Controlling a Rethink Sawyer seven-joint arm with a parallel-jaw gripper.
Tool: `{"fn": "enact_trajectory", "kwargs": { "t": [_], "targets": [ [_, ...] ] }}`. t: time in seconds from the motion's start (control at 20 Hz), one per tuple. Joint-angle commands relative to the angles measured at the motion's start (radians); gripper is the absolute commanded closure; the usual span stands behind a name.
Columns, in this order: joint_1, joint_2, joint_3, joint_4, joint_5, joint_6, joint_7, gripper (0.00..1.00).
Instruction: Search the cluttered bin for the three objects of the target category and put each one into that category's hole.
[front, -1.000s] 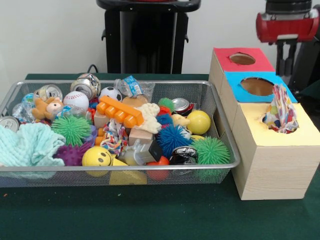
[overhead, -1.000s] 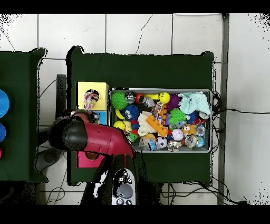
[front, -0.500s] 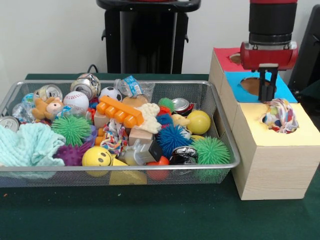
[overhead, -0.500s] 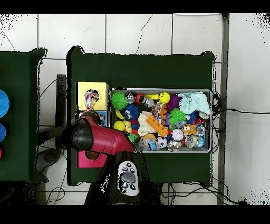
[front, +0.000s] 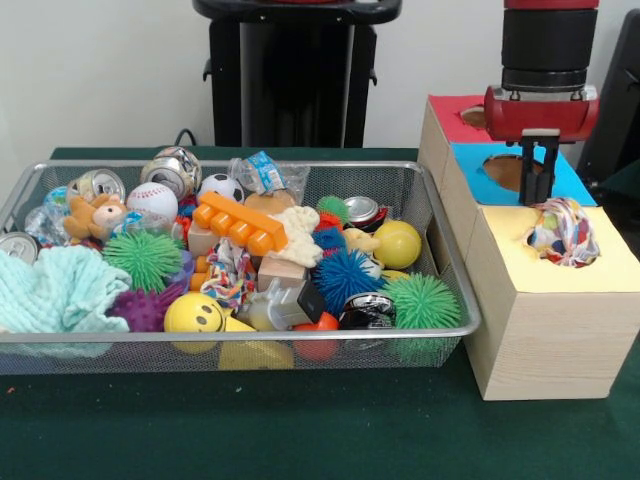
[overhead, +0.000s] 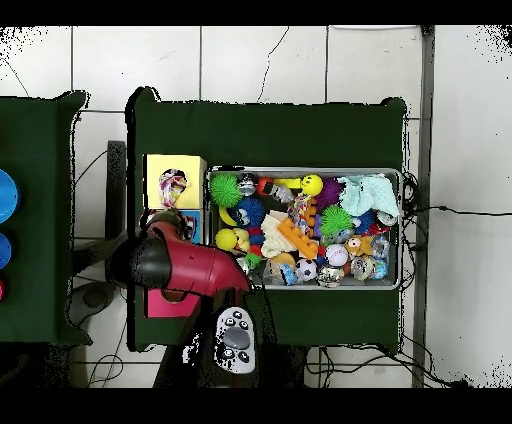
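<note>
The wire mesh bin (front: 250, 335) is full of toys and also shows in the overhead view (overhead: 300, 170). A dotted whitish fabric piece (front: 562, 232) sits bunched in the round hole of the yellow-topped box (front: 605, 270), bulging above the rim; it shows in the overhead view too (overhead: 174, 186). My gripper (front: 540, 198) hangs just behind and left of that piece, over the seam between the blue and yellow tops, with its fingers together and nothing in them. Another dotted fabric piece (front: 228, 272) lies in the bin's middle among the toys.
The blue-topped box (front: 500, 185) and the red-topped box (front: 450, 125) stand behind the yellow one. A teal towel (front: 55, 290) lies at the bin's left end. Spiky balls, cans, a baseball and a smiley ball crowd the bin. My red arm (overhead: 185, 262) covers the red box from above.
The gripper came down from the upper right to just behind the fabric piece. The piece stood tall out of the hole and has sunk into a lower bunch.
</note>
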Motion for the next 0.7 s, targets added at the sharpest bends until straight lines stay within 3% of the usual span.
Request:
{"fn": "enact_trajectory", "kwargs": {
  "t": [0.05, 0.4, 0.7],
  "targets": [
    [0.025, 0.113, 0.077, 0.022, 0.017, -0.044, 0.235, 1.00],
    [0.043, 0.073, 0.056, -0.012, 0.069, 0.081, 0.245, 1.00],
    [0.063, 0.076, 0.043, -0.053, 0.103, 0.124, 0.251, 1.00]
  ]
}}
